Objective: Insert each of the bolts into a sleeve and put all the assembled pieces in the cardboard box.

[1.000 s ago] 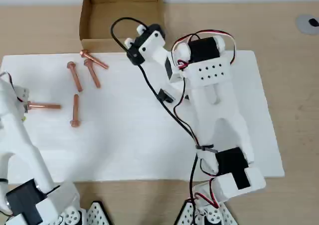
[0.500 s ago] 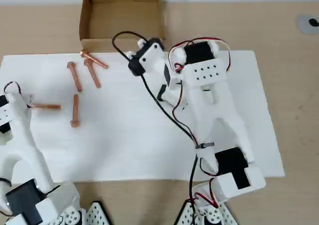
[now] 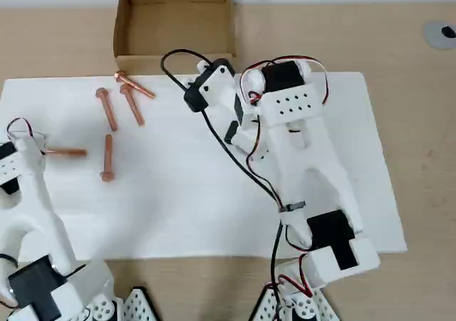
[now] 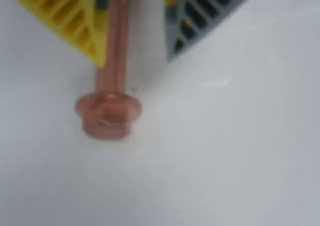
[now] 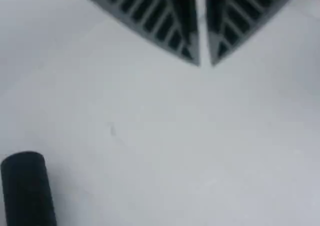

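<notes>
At the left edge of the white sheet (image 3: 178,207) on the bench (image 3: 420,157), the left hand (image 4: 136,60) is straddling the shank of a copper bolt (image 4: 112,93) that is lying flat. Its jaws are standing partly apart, one against the shank and the other clear of it. Toward the sheet's middle, the right hand (image 5: 202,63) is pointing down with its jaws almost touching and holding nothing, and a black sleeve (image 5: 27,191) is lying near it. Four more bolts (image 3: 107,109) are lying loose on the sheet in front of the cardboard box (image 3: 121,29).
</notes>
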Controlling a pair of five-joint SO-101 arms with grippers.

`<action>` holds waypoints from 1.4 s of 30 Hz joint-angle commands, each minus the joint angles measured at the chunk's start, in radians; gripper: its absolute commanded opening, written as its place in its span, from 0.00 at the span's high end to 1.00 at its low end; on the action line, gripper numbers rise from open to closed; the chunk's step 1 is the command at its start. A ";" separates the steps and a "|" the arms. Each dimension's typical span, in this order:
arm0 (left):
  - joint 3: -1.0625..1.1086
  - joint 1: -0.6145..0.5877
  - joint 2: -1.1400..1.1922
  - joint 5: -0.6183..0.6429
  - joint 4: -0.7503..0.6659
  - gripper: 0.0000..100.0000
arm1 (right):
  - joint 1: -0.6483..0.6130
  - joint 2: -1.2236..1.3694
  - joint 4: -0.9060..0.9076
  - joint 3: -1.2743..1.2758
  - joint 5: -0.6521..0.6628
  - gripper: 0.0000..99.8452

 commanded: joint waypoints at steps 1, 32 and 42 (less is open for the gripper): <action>0.015 -0.014 -0.002 0.000 -0.038 0.90 | -0.013 -0.005 0.008 0.001 0.003 0.99; -0.110 0.063 0.308 -0.048 -0.167 0.90 | -0.015 -0.012 0.008 -0.004 0.003 0.99; -0.135 0.066 0.303 -0.133 -0.058 0.99 | -0.012 -0.012 0.008 -0.004 0.002 0.99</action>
